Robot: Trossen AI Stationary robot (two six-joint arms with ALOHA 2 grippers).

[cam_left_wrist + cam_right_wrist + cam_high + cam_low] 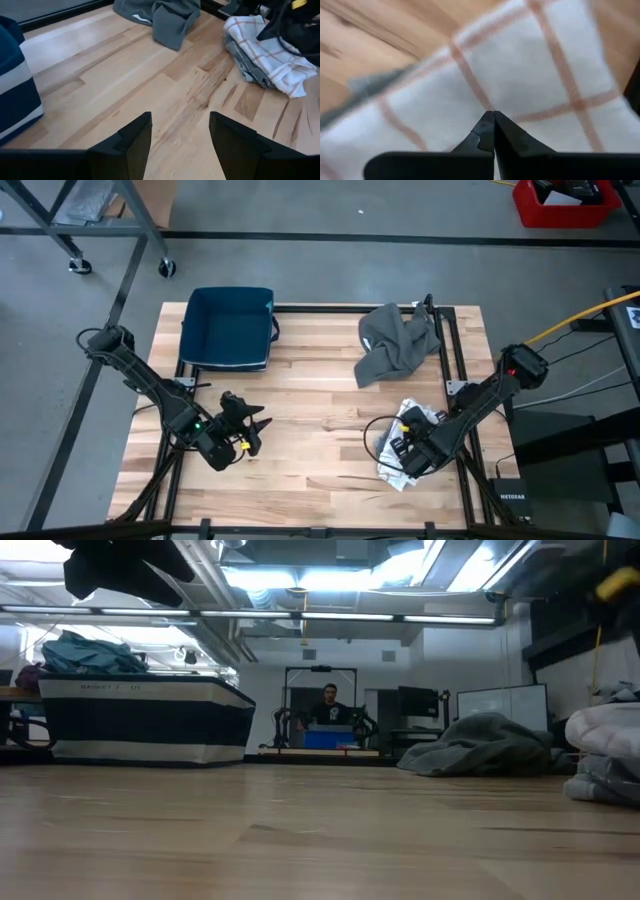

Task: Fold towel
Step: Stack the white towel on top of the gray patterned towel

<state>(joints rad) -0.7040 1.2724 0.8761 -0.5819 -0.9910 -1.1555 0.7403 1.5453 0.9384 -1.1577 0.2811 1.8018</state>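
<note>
A white towel with orange checks (pixel 411 416) lies bunched on a folded grey cloth (pixel 244 71) near the table's right edge; it also shows in the left wrist view (pixel 272 56). My right gripper (pixel 493 116) is shut and points steeply down at the towel's top face (pixel 530 75). No cloth shows between its fingertips. My left gripper (pixel 180 131) hangs open over bare wood at the table's near left (pixel 250 434), holding nothing. My right gripper's shut fingertips (pixel 506 131) come from above at the white towel's top layer (pixel 470 95), which lies on the pile. I cannot tell whether they touch the cloth or have any of it pinched.
A crumpled grey towel (pixel 396 345) lies at the far right. A dark blue bin with a white band (pixel 228 328) stands at the far left. Bare wood stretches between the two arms. A person sits far off in the room behind the table (pixel 330 705).
</note>
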